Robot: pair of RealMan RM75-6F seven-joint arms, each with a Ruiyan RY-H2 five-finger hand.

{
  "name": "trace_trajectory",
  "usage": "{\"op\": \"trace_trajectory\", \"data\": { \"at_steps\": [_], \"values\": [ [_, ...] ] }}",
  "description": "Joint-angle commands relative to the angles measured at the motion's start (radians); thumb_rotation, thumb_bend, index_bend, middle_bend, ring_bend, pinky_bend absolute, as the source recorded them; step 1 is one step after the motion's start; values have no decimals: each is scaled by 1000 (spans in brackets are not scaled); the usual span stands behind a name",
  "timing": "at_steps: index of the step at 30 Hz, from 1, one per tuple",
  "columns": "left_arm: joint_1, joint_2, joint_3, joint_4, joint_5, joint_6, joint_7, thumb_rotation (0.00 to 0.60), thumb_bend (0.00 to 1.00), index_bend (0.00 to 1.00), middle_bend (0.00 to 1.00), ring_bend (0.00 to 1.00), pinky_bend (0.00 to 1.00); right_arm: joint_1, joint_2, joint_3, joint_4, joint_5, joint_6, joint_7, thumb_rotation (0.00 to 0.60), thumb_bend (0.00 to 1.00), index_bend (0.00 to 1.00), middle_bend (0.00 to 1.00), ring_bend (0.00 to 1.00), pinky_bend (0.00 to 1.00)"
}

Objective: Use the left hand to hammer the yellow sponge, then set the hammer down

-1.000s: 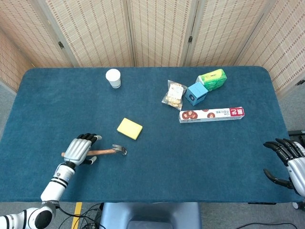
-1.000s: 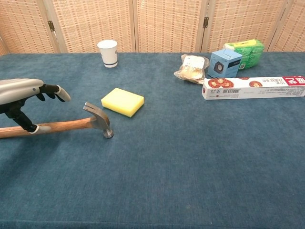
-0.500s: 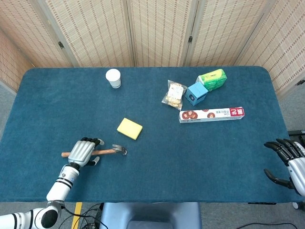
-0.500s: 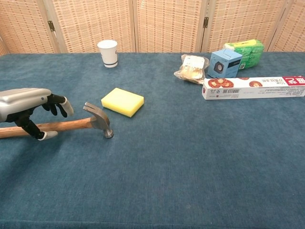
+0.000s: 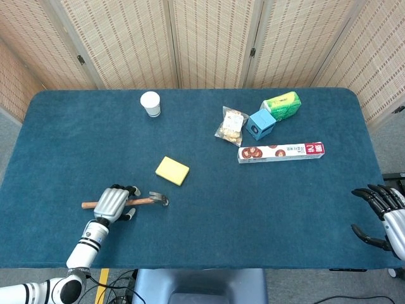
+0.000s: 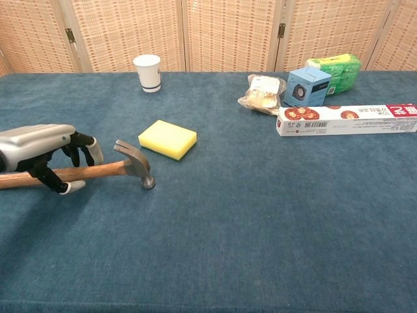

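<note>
Chest view | left robot hand (image 6: 45, 151) lowered, fingers curling over hammer (image 6: 98, 171)

Yellow sponge (image 6: 167, 139), blue table (image 6: 260, 215), white cup (image 6: 148, 72).

long box (image 6: 345, 120) print, seemingly unreadable

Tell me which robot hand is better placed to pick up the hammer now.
The left robot hand: its fingers curl over the hammer handle. The right robot hand is at the table's far right edge.
</note>
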Motion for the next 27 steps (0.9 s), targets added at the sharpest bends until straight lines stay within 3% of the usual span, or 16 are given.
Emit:
{"op": "trace_trajectory", "data": {
  "at_steps": [1, 27],
  "values": [
    [-1, -6, 1, 4, -3, 3, -1, 600, 404, 374, 393, 394, 291, -1, 0, 0, 1, 1, 0, 1, 600, 192, 207, 230, 118, 120],
    [-13, -48, 9, 47, -7, 7, -19, 600, 523, 466, 491, 465, 335, -8, 0, -1, 3, 5, 2, 1, 600, 192, 207, 238, 118, 120]
  ]
}}
